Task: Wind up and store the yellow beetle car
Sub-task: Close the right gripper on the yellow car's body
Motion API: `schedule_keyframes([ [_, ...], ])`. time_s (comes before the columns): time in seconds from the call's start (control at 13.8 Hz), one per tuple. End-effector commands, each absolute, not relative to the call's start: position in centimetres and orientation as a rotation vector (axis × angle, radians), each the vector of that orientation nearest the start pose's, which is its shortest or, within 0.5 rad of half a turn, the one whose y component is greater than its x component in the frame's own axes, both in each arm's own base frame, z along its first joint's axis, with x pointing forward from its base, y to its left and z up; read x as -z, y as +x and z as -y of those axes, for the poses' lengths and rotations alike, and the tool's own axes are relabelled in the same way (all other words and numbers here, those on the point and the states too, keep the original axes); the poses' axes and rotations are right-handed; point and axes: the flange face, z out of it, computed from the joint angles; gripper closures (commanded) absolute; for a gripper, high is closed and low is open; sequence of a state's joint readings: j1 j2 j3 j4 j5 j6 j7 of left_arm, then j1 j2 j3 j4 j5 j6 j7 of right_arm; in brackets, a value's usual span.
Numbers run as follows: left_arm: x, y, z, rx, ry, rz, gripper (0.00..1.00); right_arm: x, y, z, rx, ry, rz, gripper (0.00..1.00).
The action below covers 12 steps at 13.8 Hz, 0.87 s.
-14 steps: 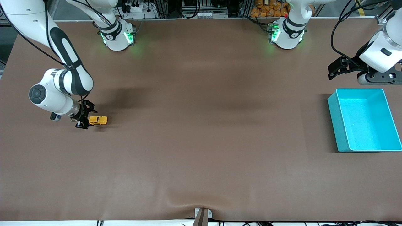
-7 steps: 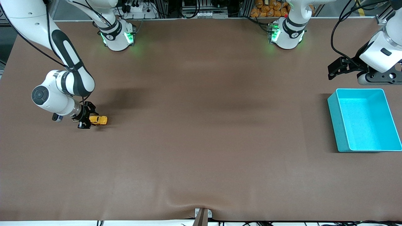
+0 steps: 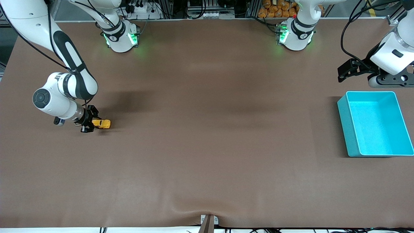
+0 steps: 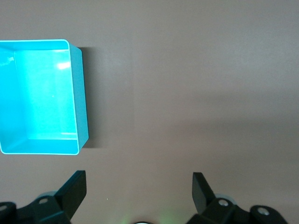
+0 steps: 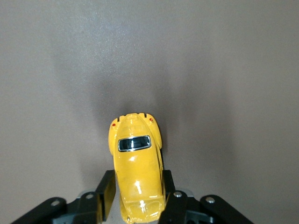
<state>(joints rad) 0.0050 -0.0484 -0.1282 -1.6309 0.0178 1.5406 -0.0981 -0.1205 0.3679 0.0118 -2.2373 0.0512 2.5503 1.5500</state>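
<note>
The right gripper (image 5: 138, 196) pinches the yellow beetle car (image 3: 102, 124) across its flanks, down on the brown table mat (image 3: 207, 145) at the right arm's end. Glossy, rounded and hard, it looks light and slippery; gripping the flat sides seems safest. The left gripper (image 4: 139, 186) waits spread beside the smooth turquoise bin (image 3: 345, 106).

One yellow beetle car (image 3: 102, 123); one turquoise bin (image 3: 375, 123).

turquoise bin (image 3: 375, 152), brown table (image 3: 207, 145)
</note>
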Motion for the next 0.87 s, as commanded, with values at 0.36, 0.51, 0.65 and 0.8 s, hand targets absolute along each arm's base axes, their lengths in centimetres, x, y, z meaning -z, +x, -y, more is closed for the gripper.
schedule_keyframes([
  [0.36, -62.4, 53.3, 6.5, -0.048, -3.123, -0.043, 0.00, -18.9, 53.9, 6.3, -0.084, -2.073, -2.380, 0.79],
  [0.51, -62.4, 53.3, 6.4, -0.048, -3.121, -0.040, 0.00, -18.8, 53.8, 6.8, -0.084, -2.075, -2.379, 0.79],
  [0.65, -62.4, 53.3, 6.5, -0.048, -3.121, -0.043, 0.00, -18.8, 53.8, 7.6, -0.073, -2.083, -2.379, 0.79],
  [0.8, -62.4, 53.3, 6.4, -0.048, -3.121, -0.040, 0.00, -18.5, 53.7, 8.3, -0.065, -2.099, -2.380, 0.79],
])
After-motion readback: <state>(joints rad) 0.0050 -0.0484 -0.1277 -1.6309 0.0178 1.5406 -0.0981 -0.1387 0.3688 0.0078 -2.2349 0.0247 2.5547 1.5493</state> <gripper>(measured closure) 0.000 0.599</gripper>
